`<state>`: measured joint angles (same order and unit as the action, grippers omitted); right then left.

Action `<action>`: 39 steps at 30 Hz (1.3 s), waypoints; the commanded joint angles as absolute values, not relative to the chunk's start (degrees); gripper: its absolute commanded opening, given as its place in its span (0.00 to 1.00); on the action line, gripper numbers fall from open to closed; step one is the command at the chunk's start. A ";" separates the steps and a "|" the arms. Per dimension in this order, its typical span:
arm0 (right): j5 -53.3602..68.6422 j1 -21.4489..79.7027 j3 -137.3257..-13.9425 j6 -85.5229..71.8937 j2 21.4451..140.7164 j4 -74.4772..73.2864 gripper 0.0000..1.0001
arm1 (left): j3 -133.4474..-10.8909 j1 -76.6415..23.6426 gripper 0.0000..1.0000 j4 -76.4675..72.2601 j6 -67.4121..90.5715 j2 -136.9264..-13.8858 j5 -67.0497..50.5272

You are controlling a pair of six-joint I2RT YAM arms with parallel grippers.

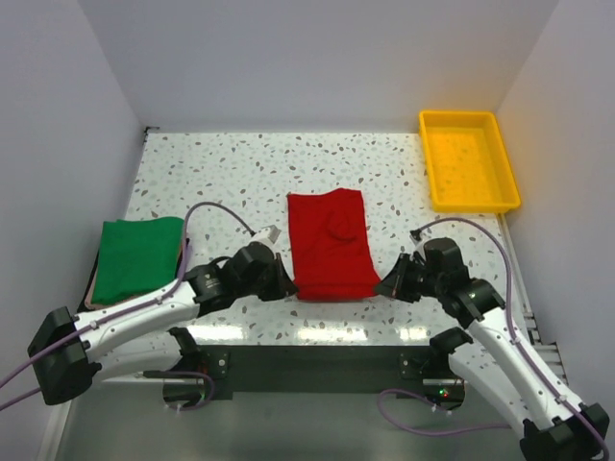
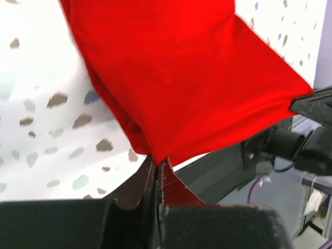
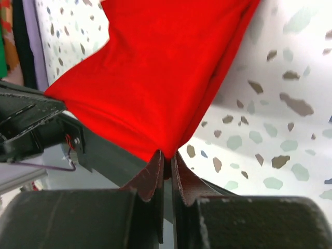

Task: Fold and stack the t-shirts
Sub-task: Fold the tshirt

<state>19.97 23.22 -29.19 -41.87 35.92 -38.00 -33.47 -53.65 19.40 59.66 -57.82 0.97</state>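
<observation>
A red t-shirt [image 1: 331,245], folded into a long strip, lies in the middle of the table with its near edge by the front. My left gripper [image 1: 287,288] is shut on its near left corner [image 2: 155,153], and the cloth [image 2: 187,78] stretches away from the pinched jaws. Shut on the near right corner [image 3: 167,154] is my right gripper [image 1: 385,287], with the red cloth [image 3: 155,78] spreading out from it. A dark green t-shirt [image 1: 137,256] lies folded at the table's left side, apart from both grippers.
A yellow plastic tray [image 1: 429,163] stands at the back right corner. White walls close in the speckled table [image 1: 240,173] on the left, back and right. The table's dark front edge [image 1: 317,353] runs just below both grippers.
</observation>
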 commanded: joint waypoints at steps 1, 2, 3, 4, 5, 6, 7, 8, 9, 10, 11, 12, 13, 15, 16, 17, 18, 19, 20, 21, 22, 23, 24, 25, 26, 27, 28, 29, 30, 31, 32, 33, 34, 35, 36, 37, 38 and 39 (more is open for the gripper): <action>14.77 23.03 -36.72 -39.20 40.59 -39.64 0.00 | -42.00 -53.00 0.00 24.69 56.52 -60.81 7.03; 14.59 23.03 -39.09 -39.29 41.91 -38.94 0.00 | -44.88 -52.30 0.00 25.22 55.99 -61.69 7.12; 14.24 23.11 -40.33 -39.29 44.71 -38.15 0.00 | -46.30 -51.69 0.00 25.40 54.59 -63.53 6.95; 13.46 23.12 -41.39 -39.37 45.87 -36.49 0.00 | -47.62 -50.98 0.00 25.40 53.80 -64.59 6.07; 13.10 23.03 -43.40 -39.55 47.45 -35.43 0.00 | -50.33 -49.15 0.00 25.40 52.92 -65.64 5.28; 13.01 23.11 -44.55 -39.55 50.33 -34.46 0.00 | -51.58 -48.00 0.00 25.40 51.43 -68.00 4.49; 12.14 23.12 -45.69 -39.20 52.28 -33.06 0.00 | -52.72 -45.90 0.00 25.40 50.72 -69.16 2.83; 11.69 22.94 -48.31 -39.03 54.12 -32.52 0.00 | -54.74 -44.92 0.00 25.05 50.02 -70.13 2.03; 11.43 22.94 -49.56 -38.76 57.97 -32.08 0.00 | -55.71 -43.78 0.00 24.96 48.79 -72.14 1.33; 11.43 23.03 -50.70 -38.41 59.75 -31.30 0.00 | -56.51 -42.81 0.00 24.70 48.17 -73.03 0.27; 11.43 22.68 -52.98 -38.32 61.51 -29.64 0.00 | -58.43 -40.71 0.00 24.35 47.56 -74.08 0.35; 11.60 22.68 -54.22 -38.15 63.70 -29.10 0.00 | -59.40 -39.74 0.00 24.26 46.50 -76.09 -1.39; 11.78 22.50 -55.62 -37.97 67.29 -28.57 0.00 | -60.46 -38.77 0.00 24.00 46.06 -77.16 -3.15; 12.56 21.27 -59.84 -37.71 71.44 -27.16 0.00 | -63.88 -35.78 0.00 23.64 44.75 -80.57 -4.21; 13.09 20.75 -61.33 -37.53 75.54 -26.38 0.00 | -65.03 -33.42 0.00 23.47 44.39 -81.90 -6.22; 13.70 19.52 -64.31 -37.44 77.50 -25.85 0.00 | -67.21 -32.18 0.00 22.77 44.21 -83.13 -7.55; 14.41 18.90 -65.90 -37.35 79.43 -25.67 0.00 | -68.37 -31.04 0.00 22.42 43.95 -85.84 -8.69; 15.20 18.11 -67.66 -37.35 83.98 -25.05 0.00 | -69.51 -28.94 0.00 22.15 43.68 -87.35 -9.83; 15.90 16.97 -71.16 -37.27 86.11 -24.87 0.00 | -71.78 -27.79 0.00 21.28 43.51 -88.93 -10.71; 16.52 16.44 -73.19 -37.09 88.74 -24.79 0.00 | -73.11 -26.73 0.00 20.92 43.33 -92.51 -12.03; 16.87 16.17 -75.21 -36.74 91.03 -24.70 0.00 | -74.52 -24.89 0.00 20.66 43.42 -94.55 -13.78; 17.14 15.48 -79.15 -36.65 96.19 -24.70 0.01 | -77.14 -24.18 0.00 19.52 43.33 -96.48 -14.49; 17.92 15.21 -81.19 -36.56 98.76 -24.61 0.02 | -78.56 -23.47 0.00 18.82 42.90 -100.77 -15.20; 18.28 14.77 -83.30 -36.56 101.23 -23.91 0.02 | -80.31 -21.99 0.00 18.46 42.54 -103.25 -16.77; 18.63 13.98 -87.15 -36.56 106.64 -23.65 0.04 | -84.60 -21.19 0.00 18.20 42.28 -108.67 -18.18; 19.07 13.63 -89.28 -36.56 109.31 -23.47 0.09 | -86.81 -20.49 0.00 18.28 41.84 -111.24 -19.15; 20.64 12.93 -93.65 -36.21 112.29 -23.55 0.15 | -90.75 -19.00 0.08 17.24 41.23 -113.71 -20.99; 21.52 12.57 -95.52 -36.12 114.50 -22.77 0.24 | -92.44 -18.29 0.17 16.97 40.96 -115.82 -21.44; 21.97 12.39 -97.36 -35.86 118.87 -22.15 0.41 | -93.77 -17.59 0.25 16.27 40.96 -119.41 -22.05; 21.71 11.96 -102.43 -34.73 120.74 -24.67 0.48 | -94.91 -16.10 0.34 15.65 41.22 -120.75 -23.89; 21.97 11.87 -104.74 -34.11 122.33 -25.92 0.54 | -96.75 -15.48 0.39 15.38 41.39 -122.15 -24.08; 22.06 11.60 -106.33 -32.97 124.34 -26.80 0.62 | -96.77 -14.95 0.43 14.95 41.83 -122.17 -23.82; 21.10 11.34 -107.65 -32.70 124.54 -27.94 0.66 | -95.98 -14.25 0.53 13.46 41.84 -121.73 -23.73; 20.48 11.25 -107.49 -32.35 124.28 -27.95 0.68 | -95.37 -14.06 0.56 12.93 41.66 -120.42 -23.21; 19.70 11.34 -107.06 -31.91 123.84 -27.95 0.69 | -94.75 -13.98 0.57 12.75 41.14 -119.71 -22.51; 18.21 11.25 -105.31 -31.30 122.18 -27.51 0.69 | -93.53 -13.97 0.57 12.31 40.87 -119.19 -21.63; 17.50 11.25 -104.07 -31.20 121.21 -27.07 0.68 | -92.82 -13.97 0.57 12.22 40.70 -118.05 -21.19; 16.53 11.25 -102.76 -31.29 120.16 -26.37 0.67 | -91.94 -13.97 0.57 12.04 40.69 -117.52 -20.66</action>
